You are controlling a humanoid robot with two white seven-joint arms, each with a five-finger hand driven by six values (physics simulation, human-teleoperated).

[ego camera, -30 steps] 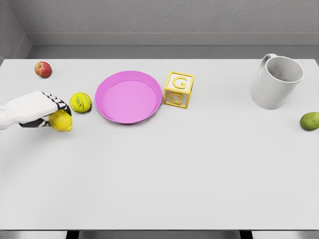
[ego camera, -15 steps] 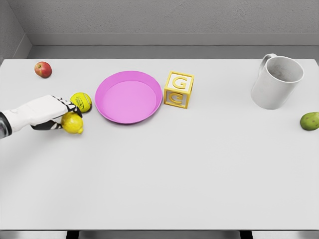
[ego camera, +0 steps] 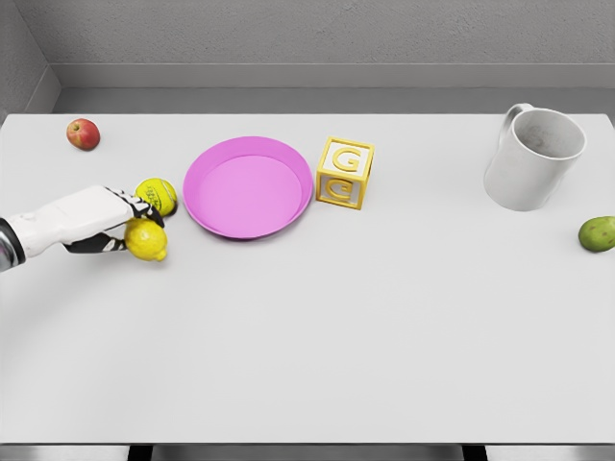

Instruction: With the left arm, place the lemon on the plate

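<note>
A yellow lemon [ego camera: 147, 241] is held in my left hand [ego camera: 123, 224], whose fingers are curled around its left and top side. The white arm comes in from the left edge. The hand and lemon sit left of the pink plate [ego camera: 249, 187], which lies flat in the upper middle of the white table. The lemon is a short way from the plate's left rim. I cannot tell whether it touches the table. My right arm does not show.
A yellow tennis ball [ego camera: 157, 196] lies just behind the hand, between it and the plate. A red apple [ego camera: 84, 133] sits far left at the back. A yellow letter block [ego camera: 344, 173] stands right of the plate. A white mug [ego camera: 533, 157] and a green fruit [ego camera: 598, 233] are at the right.
My left hand has carried the lemon to the right, toward the plate, and the arm reaches further into view. Nothing else has shifted.
</note>
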